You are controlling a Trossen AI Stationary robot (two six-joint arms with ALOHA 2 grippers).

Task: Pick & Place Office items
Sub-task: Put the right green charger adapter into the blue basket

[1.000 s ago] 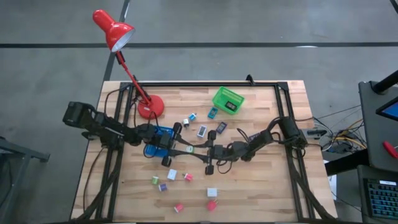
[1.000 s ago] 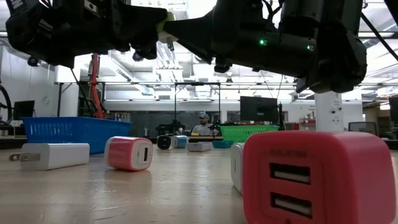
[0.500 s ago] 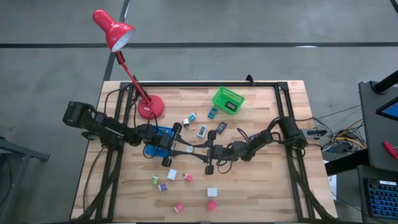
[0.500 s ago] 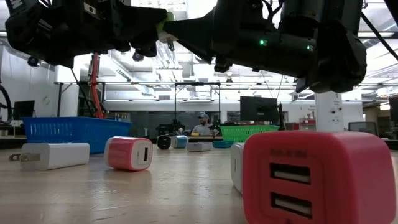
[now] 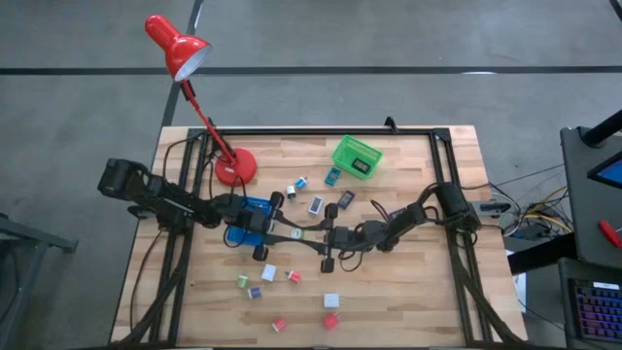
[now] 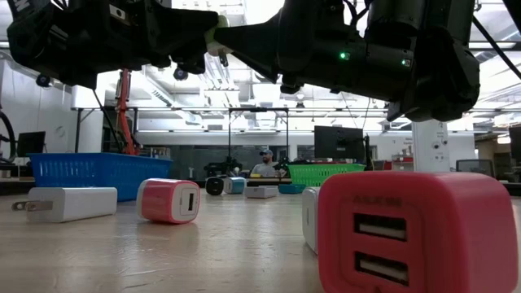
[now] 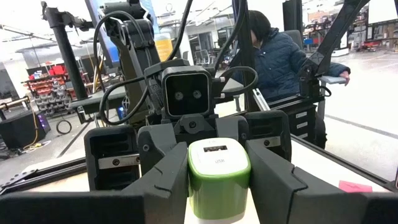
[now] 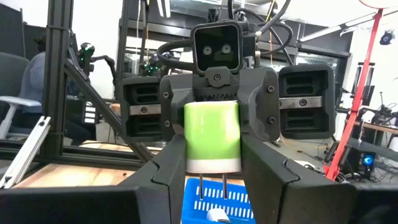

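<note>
Nearest the blue tray (image 5: 243, 209), my left gripper (image 5: 292, 231) is clenched on the green charger (image 7: 218, 177), lifted clear of the table just off the tray's side that faces the right arm. The charger stands upright, prongs pointing down. Directly beyond it from the tray, my right gripper (image 5: 326, 236) meets it head-on, its fingers also closed against the charger's sides. The left arm is nearer the tray. I judge this a handover, so one grip must release first.
</note>
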